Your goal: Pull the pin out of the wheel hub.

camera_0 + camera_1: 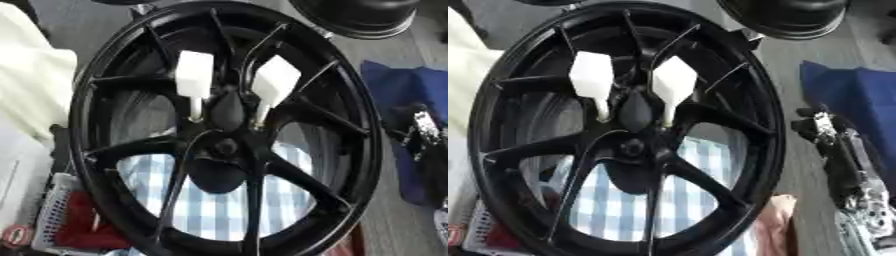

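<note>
Checked cloth [219, 205] shows nearest me, seen through the lower gaps of the black wheel hub [226, 147], which stands tilted and fills my view. At my right edge the right hand [846, 165] hangs beside the rim, apart from it; I cannot tell how its fingers sit. Higher up, two white pins [194, 75] [276, 82] stick in the hub just above its centre. Beyond the rim lies another dark wheel [785, 17].

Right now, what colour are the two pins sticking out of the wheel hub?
White, both pins, against the black wheel; clearest in the left eye view.
</note>
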Controlling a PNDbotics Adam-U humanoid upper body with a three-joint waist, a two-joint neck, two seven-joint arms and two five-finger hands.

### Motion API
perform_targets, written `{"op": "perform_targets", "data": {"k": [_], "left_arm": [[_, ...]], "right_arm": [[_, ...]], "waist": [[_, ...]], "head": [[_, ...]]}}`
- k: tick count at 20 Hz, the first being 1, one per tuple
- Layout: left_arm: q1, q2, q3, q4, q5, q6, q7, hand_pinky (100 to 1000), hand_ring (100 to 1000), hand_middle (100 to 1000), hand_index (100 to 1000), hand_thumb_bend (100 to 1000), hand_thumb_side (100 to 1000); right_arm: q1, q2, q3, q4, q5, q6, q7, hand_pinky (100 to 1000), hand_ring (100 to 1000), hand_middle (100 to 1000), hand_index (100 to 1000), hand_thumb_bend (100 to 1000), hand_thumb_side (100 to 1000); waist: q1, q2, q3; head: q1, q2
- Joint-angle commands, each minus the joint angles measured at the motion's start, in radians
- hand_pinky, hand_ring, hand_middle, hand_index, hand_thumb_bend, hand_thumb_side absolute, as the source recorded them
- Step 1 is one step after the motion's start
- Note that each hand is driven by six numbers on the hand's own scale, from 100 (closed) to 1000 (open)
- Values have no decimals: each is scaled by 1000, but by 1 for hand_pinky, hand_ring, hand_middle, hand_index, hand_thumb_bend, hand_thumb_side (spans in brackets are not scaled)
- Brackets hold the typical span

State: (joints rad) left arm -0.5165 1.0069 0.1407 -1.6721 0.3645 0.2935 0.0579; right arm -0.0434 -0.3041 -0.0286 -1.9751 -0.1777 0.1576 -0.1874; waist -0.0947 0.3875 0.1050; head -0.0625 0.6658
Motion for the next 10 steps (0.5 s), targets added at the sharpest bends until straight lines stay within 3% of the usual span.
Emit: {"op": "perform_targets", "data": {"k": [1,6,10], "left_arm": [[3,-34,24,-107,62,-40,81,614,667,609,736,100,748],[55,-191,18,-283,59,-69,143,613,664,607,735,100,757],[83,-297,9,-325,26,-85,158,613,663,606,733,100,759]], "right_arm": [[-7,-12,-6,-25,-4,-6,2,865,769,522,691,100,719],[-24,-10,-3,-25,-10,-13,10,865,769,522,692,100,691],[-35,-13,-4,-25,-14,-28,17,865,769,522,692,100,670]], "waist": [[4,-28,2],[-10,-22,-4],[-18,-19,-8]], "head": [[5,-11],[14,-17],[23,-19]]}}
